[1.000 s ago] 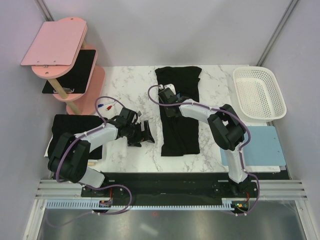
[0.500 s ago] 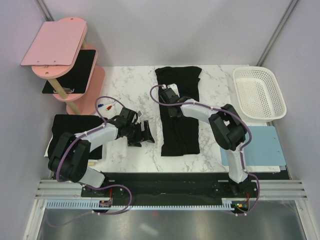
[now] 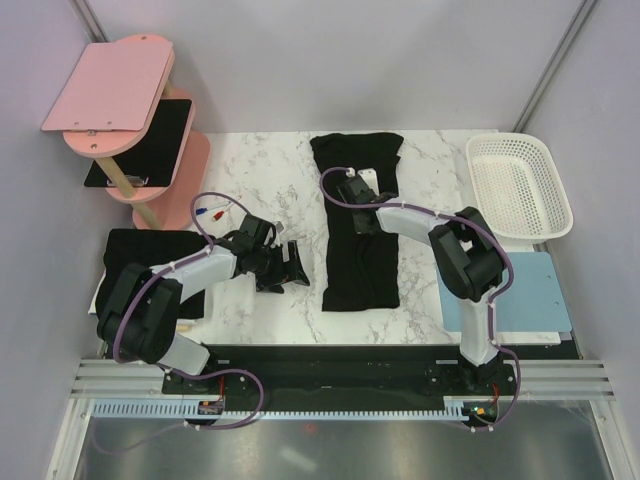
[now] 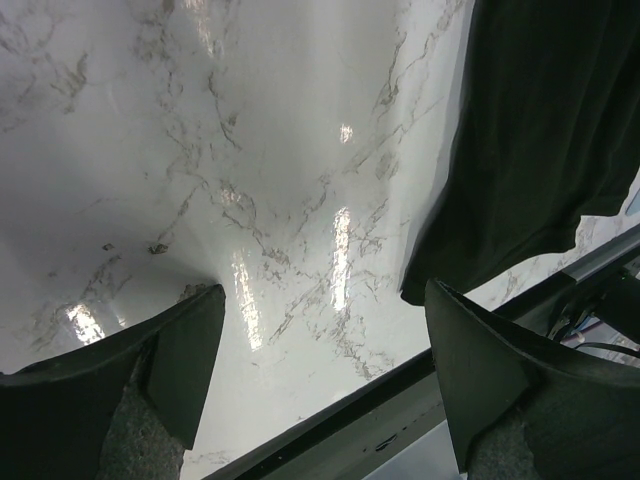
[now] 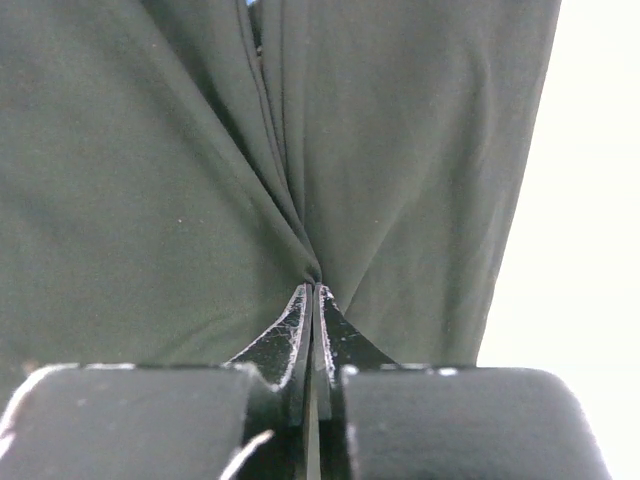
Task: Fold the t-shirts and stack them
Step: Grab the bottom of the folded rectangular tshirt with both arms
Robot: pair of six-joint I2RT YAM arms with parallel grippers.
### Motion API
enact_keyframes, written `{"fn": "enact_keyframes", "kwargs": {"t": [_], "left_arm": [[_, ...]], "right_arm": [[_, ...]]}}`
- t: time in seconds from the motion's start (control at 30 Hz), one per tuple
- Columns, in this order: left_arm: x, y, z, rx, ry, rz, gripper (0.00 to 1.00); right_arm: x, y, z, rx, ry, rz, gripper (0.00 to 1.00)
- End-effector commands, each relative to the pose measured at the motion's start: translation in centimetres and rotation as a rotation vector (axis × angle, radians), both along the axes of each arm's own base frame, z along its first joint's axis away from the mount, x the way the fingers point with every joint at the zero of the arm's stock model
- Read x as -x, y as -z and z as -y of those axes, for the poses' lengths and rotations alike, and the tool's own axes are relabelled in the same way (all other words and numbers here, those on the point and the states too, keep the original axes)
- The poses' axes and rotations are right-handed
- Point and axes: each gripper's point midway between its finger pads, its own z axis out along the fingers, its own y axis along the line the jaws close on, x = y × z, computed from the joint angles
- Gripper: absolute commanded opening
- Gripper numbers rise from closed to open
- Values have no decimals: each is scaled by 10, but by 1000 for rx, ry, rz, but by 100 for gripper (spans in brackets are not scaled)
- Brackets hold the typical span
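Note:
A long black t-shirt (image 3: 360, 265) lies lengthways in the middle of the marble table (image 3: 250, 170). My right gripper (image 3: 356, 192) sits over its upper half. In the right wrist view that gripper (image 5: 313, 290) is shut, pinching a raised fold of the black fabric (image 5: 150, 180). A second black t-shirt (image 3: 140, 250), folded, lies at the left edge, partly under my left arm. My left gripper (image 3: 288, 272) hovers open over bare marble between the two shirts. In the left wrist view, nothing is between the gripper (image 4: 320, 340) fingers, and the long shirt's edge (image 4: 540, 130) shows at the upper right.
A pink tiered stand (image 3: 120, 100) at the back left holds a thin black board (image 3: 150, 140). A white basket (image 3: 518, 185) stands at the back right, with a light blue mat (image 3: 520, 290) in front of it. Small red and blue tipped items (image 3: 208, 212) lie near the stand.
My right gripper has shut on the shirt's fabric and shifted to the right, drawing the cloth with it. The left arm has stayed in place.

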Motion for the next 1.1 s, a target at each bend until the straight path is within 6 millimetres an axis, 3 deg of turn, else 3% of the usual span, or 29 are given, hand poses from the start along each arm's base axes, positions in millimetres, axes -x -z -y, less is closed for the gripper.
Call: {"fn": "enact_keyframes", "kwargs": {"t": [0.0,0.07,0.1,0.13,0.17,0.2,0.23,0.3,0.33,0.37,0.4,0.43,0.5,0.53,0.7,0.87,1.07], "left_arm": [[3,14,-6,-49,31,0,89],[4,13,-6,-43,36,4,89],[3,11,-4,-37,41,15,90],[3,9,-4,-34,42,21,90],[3,9,-4,-34,43,26,89],[2,7,-2,-27,42,40,90],[1,5,-1,-20,41,53,90],[4,6,1,-2,33,54,89],[0,5,4,17,28,78,89],[4,7,3,27,23,81,89],[6,8,6,50,13,73,88],[0,4,12,86,10,111,87],[10,10,17,130,-1,83,85],[7,8,22,160,-3,104,83],[31,26,40,170,35,25,80],[53,33,58,144,69,-11,78],[66,41,57,91,61,-47,74]], "right_arm": [[-2,2,7,10,40,5,14],[1,-9,12,2,53,37,26],[3,-16,15,-7,59,54,40],[0,-42,13,-51,62,121,47],[9,-41,21,-51,73,122,62],[12,-50,24,-72,77,141,71],[14,-74,24,-133,77,194,78],[27,-75,38,-180,109,191,95],[33,-91,38,-246,101,210,97],[41,-82,50,-267,131,188,97],[47,-92,53,-317,134,198,97],[58,-80,61,-342,142,156,97],[71,-84,62,-420,151,145,95],[83,-74,65,-428,152,114,95],[125,-65,52,-584,128,26,89],[162,-50,57,-631,148,-41,84],[202,-42,55,-700,136,-127,78]]}}
